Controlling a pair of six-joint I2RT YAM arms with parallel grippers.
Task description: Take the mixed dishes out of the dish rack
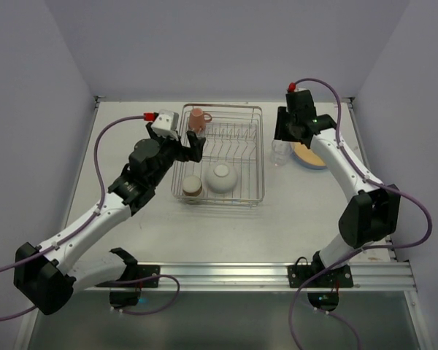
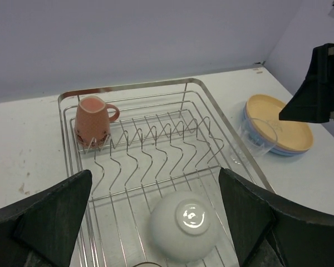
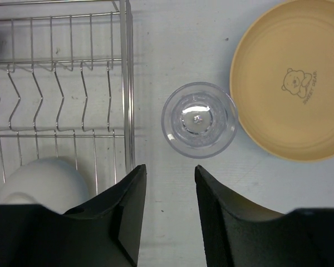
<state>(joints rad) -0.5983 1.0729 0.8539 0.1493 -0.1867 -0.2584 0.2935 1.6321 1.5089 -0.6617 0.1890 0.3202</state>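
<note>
The silver wire dish rack [image 1: 259, 157] [image 2: 128, 86] [image 3: 126, 83] holds a salmon-pink mug [image 1: 198, 119] [image 2: 92, 120] in its far left corner. An upturned white bowl [image 1: 222, 177] [image 2: 185, 226] [image 3: 42, 181] and a small brown cup [image 1: 192, 185] sit at its near end. My left gripper [image 1: 195, 146] [image 2: 155, 175] hangs wide open over the left side of the rack. A clear glass [image 1: 279, 153] [image 3: 199, 119] [image 2: 258, 137] stands on the table just right of the rack. My right gripper [image 1: 283, 137] [image 3: 170, 168] is open above it, holding nothing. Beside the glass lies a plate stack with the yellow-orange plate [image 1: 310, 155] [image 3: 292, 78] [image 2: 281, 130] on top.
The upright plate tines [image 2: 156, 136] along the rack's middle hold nothing. Lilac walls close in the table on the left, back and right. Both arm bases sit on the metal rail [image 1: 263, 273] at the near edge.
</note>
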